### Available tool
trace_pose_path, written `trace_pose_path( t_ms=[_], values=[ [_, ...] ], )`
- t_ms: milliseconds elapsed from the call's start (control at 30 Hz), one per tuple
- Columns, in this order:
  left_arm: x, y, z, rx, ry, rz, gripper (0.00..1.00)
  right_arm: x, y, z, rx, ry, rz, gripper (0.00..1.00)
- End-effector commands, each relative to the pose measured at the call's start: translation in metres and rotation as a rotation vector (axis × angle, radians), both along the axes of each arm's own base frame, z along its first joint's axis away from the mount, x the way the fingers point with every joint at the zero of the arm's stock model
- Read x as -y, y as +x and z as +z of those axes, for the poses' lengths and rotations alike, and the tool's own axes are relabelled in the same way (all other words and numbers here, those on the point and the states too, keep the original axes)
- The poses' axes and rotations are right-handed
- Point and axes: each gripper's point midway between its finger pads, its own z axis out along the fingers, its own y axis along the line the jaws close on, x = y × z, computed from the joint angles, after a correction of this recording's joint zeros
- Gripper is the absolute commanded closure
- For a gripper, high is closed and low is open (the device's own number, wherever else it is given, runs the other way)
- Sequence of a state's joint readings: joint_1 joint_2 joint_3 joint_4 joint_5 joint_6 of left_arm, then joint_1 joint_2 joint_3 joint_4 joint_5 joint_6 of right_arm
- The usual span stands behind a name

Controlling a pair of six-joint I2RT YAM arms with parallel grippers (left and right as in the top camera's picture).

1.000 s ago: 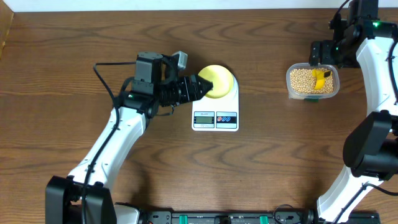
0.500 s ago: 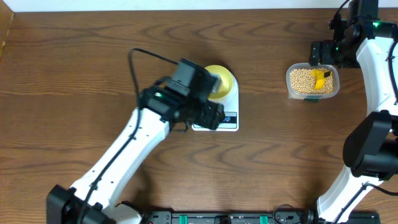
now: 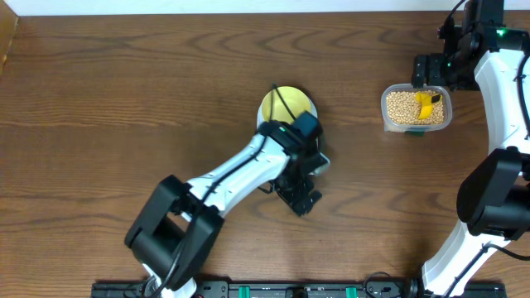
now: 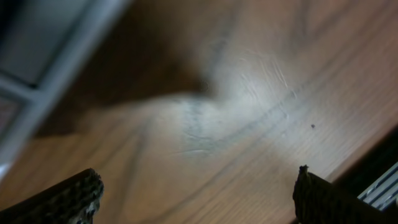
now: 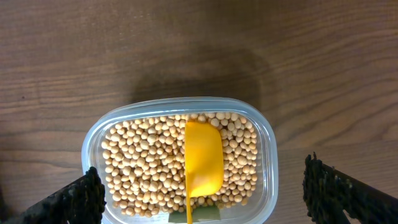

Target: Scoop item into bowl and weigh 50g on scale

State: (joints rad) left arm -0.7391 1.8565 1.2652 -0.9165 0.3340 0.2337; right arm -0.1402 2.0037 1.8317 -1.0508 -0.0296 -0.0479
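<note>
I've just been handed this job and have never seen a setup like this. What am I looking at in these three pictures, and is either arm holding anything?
These are two robot arms at a wooden table, each ending in a two-finger gripper. The wide picture comes from a camera fixed above the table. The other two come from cameras on the wrists, looking down past each gripper's own dark fingers.

From above, the left arm stretches across the white scale and hides most of it. The pale yellow bowl shows just beyond it and looks empty. The left gripper is open over bare wood and holds nothing; its picture is blurred.

The right gripper hangs open above a clear tub of beans, with a yellow scoop lying in them. It holds nothing either.
</note>
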Motion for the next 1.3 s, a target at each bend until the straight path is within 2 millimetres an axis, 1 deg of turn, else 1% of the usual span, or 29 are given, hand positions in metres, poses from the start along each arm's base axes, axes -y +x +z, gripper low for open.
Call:
trace_pose_path(
  t_ms=[0, 67, 100, 233, 400, 533, 633, 767, 967, 1100, 1167, 1267],
  values=[
    [0.008, 0.004, 0.008, 0.042, -0.022, -0.112, 0.02, 0.003, 0.003, 0.001, 0.005, -0.003, -0.004, 0.01],
    [0.011, 0.008, 0.008, 0.062, -0.031, -0.125, 0.02, 0.003, 0.003, 0.001, 0.005, -0.003, -0.004, 0.01],
    [0.01, 0.013, 0.007, 0.09, -0.02, -0.126, 0.02, 0.003, 0.003, 0.001, 0.004, -0.003, -0.004, 0.01],
    [0.003, 0.034, 0.003, 0.245, 0.088, -0.154, 0.02, 0.003, 0.003, 0.001, 0.005, -0.003, -0.004, 0.01],
    [0.012, 0.046, 0.004, 0.331, 0.091, -0.189, 0.02, 0.003, 0.003, 0.001, 0.005, -0.003, -0.004, 0.01],
    [0.012, 0.044, 0.0, 0.33, 0.09, -0.281, 0.02, 0.003, 0.003, 0.001, 0.005, -0.003, -0.004, 0.01],
    [0.012, 0.037, -0.007, 0.293, 0.083, -0.35, 0.02, 0.003, 0.003, 0.001, 0.005, -0.003, -0.004, 0.01],
    [0.009, 0.043, -0.012, 0.316, 0.114, -0.35, 0.02, 0.003, 0.003, 0.001, 0.005, -0.003, -0.004, 0.01],
    [0.009, 0.043, -0.014, 0.312, 0.114, -0.363, 0.02, 0.003, 0.003, 0.001, 0.005, -0.003, -0.004, 0.01],
    [0.007, 0.035, -0.019, 0.264, 0.098, -0.432, 0.02, 0.003, 0.003, 0.001, 0.005, -0.003, -0.004, 0.01],
    [0.006, 0.029, -0.02, 0.237, 0.088, -0.487, 0.02, 0.003, 0.003, 0.001, 0.005, -0.003, -0.004, 0.01],
    [0.003, 0.025, -0.019, 0.215, 0.075, -0.528, 0.02, 0.003, 0.003, 0.001, 0.005, -0.003, -0.004, 0.01]
  ],
)
